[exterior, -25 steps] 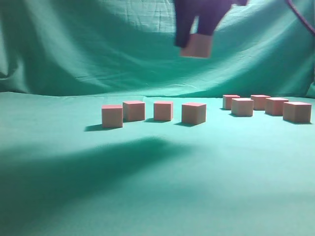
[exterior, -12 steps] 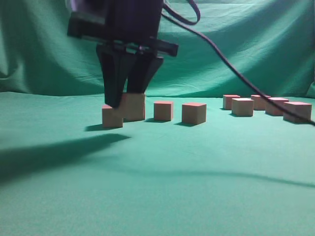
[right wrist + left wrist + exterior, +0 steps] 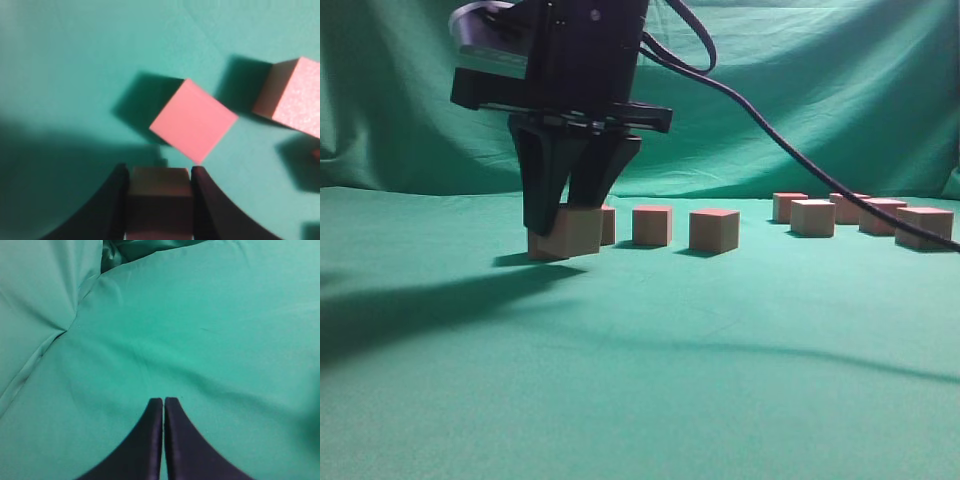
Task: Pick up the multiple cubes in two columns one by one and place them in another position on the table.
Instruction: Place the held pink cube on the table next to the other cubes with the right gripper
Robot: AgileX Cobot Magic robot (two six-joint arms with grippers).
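Note:
My right gripper is shut on a pinkish cube and holds it low over the table, in front of the left end of a row of cubes. In the right wrist view the held cube sits between the dark fingers, with a lying cube just beyond it and another to the right. Three row cubes show beside the gripper. I cannot tell if the held cube touches the cloth. My left gripper is shut over bare cloth.
A second group of several cubes stands at the right, its nearest one by the frame edge. The right arm's black cable hangs across the scene. A wrinkled green backdrop closes off the back.
The right gripper carried its cube from high at the top centre down and left to the row's left end, then sank lower in the last half second.

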